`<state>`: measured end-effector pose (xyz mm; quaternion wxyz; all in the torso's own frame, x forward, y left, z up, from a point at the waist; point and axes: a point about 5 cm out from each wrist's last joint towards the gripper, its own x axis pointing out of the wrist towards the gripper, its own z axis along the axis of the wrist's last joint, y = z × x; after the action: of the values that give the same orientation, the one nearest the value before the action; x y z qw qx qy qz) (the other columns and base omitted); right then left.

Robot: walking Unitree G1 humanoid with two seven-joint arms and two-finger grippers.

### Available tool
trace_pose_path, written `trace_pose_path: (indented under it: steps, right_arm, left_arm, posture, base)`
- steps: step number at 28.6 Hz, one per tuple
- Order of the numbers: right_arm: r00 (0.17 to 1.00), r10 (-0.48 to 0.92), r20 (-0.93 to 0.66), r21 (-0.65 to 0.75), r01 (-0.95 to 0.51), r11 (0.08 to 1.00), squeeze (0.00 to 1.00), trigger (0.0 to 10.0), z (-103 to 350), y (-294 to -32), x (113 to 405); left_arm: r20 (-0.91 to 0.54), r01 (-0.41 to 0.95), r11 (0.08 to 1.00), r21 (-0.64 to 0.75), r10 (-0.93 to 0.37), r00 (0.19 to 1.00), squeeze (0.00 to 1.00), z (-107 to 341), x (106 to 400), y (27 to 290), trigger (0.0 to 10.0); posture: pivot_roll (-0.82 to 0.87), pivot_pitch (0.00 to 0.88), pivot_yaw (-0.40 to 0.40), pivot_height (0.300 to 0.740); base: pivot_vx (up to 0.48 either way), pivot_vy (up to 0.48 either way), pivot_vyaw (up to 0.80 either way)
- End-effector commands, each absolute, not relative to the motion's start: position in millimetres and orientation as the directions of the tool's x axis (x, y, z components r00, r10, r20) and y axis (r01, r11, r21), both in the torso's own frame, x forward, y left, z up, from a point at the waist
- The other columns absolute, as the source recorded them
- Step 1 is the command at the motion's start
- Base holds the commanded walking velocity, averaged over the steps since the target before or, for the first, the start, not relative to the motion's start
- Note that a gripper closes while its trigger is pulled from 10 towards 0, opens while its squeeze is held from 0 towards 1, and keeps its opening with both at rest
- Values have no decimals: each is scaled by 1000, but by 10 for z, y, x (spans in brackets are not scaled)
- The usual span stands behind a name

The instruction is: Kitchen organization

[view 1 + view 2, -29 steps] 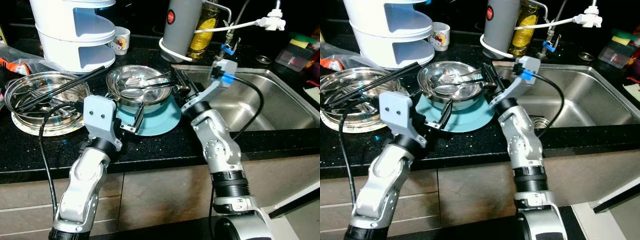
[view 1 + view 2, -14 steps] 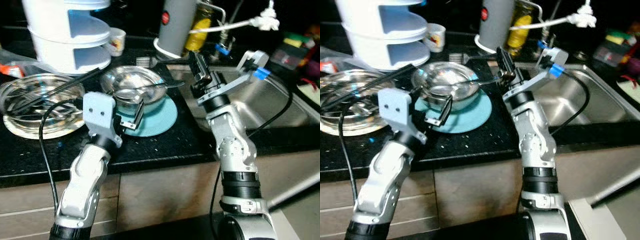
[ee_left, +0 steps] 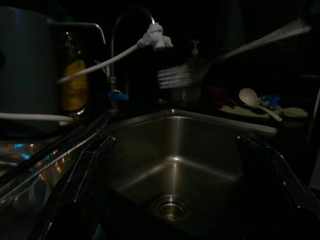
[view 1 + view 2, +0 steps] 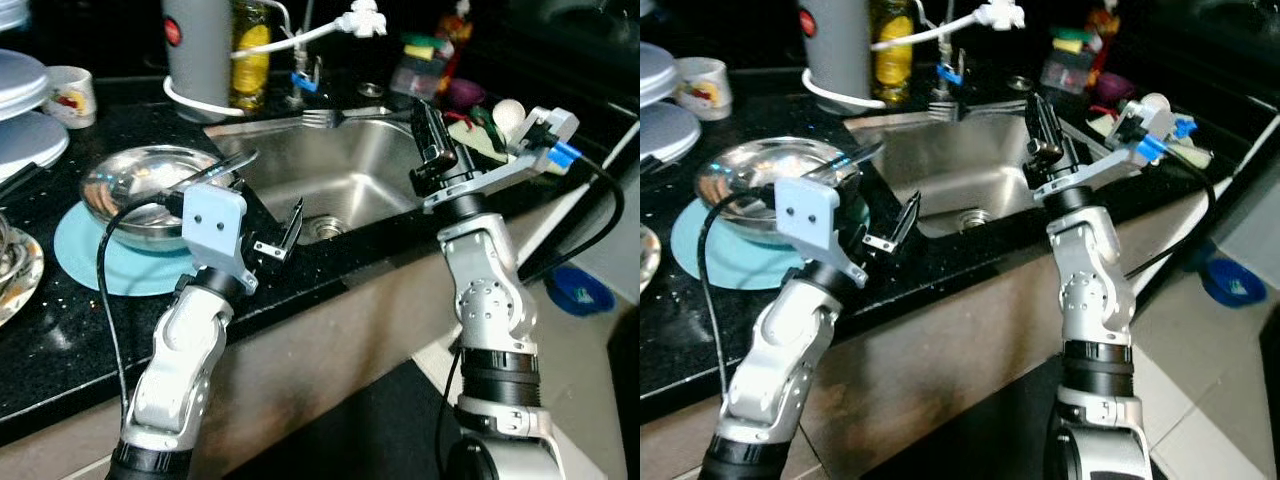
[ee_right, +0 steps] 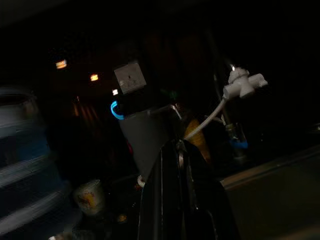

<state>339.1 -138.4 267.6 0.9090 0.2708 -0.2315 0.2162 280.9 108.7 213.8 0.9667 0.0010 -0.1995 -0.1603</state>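
Above the steel sink [image 4: 345, 180], a fork [image 4: 352, 116] is being held level by the right hand [image 4: 428, 140], whose fingers are being pressed tight on its handle, tines pointing toward the faucet side. Lower, over the black table [image 4: 60, 330] edge beside the basin, the left hand [image 4: 275, 232] is being kept wide apart with nothing between its fingers. Behind it, a steel bowl [image 4: 140, 190] is being carried on a light-blue plate [image 4: 95, 265], with a spoon-like utensil resting on its rim. A grey kettle [image 4: 198, 50] is being kept near the tap.
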Motion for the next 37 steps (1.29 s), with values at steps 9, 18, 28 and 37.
trace_pose_path:
  steps: [9, 18, 28, 37]
  right_arm:
    - [928, 279, 247, 57, -302, 952, 0, 10000, 2313, -1175, 3717]
    - [949, 273, 156, -88, -262, 961, 949, 10000, 2207, -1019, 3900]
    - [907, 320, 276, 189, -377, 907, 0, 10000, 2189, -981, 3787]
    - [884, 301, 356, 344, -424, 838, 0, 10000, 2074, -1222, 3564]
  left_arm:
    - [376, 314, 947, 63, -314, 872, 0, 2109, 2793, 1067, 10000]
    - [371, 302, 951, 67, -305, 877, 0, 2097, 2758, 1094, 10000]
    - [382, 347, 934, 86, -352, 854, 0, 2169, 2769, 1067, 10000]
    - [499, 433, 892, 131, -436, 749, 0, 2652, 2770, 1049, 10000]
  posture:
    - [141, 9, -169, 740]
    - [152, 17, -179, 740]
    - [151, 14, -174, 740]
    - [142, 8, -165, 740]
  base:
    - [0, 0, 0]
    - [0, 0, 0]
    - [0, 0, 0]
    - [0, 0, 0]
